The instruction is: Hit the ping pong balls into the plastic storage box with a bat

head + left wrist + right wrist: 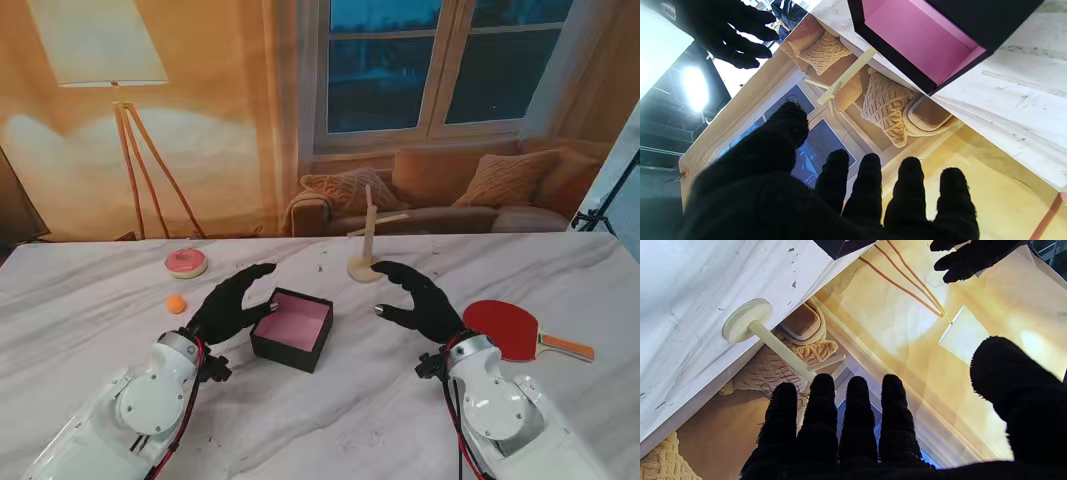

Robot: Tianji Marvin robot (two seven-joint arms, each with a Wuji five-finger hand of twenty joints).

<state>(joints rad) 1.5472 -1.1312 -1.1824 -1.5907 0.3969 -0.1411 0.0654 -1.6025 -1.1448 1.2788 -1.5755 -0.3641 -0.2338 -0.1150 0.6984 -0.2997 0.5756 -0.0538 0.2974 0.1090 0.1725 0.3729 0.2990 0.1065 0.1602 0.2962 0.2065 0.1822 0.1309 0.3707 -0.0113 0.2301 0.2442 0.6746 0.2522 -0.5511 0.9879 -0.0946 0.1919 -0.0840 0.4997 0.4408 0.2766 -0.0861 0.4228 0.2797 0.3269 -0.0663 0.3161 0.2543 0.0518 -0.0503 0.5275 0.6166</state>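
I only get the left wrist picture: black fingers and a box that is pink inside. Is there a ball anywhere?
Observer: Yes. The stand view shows one orange ball on the table, just left of the left hand.
Operator: And the bat?
Observer: The red bat lies flat on the table to the right of the right hand, with nothing holding it.
Operator: Anything else out there that I miss?
Observer: A pink ring lies farther from me than the ball.
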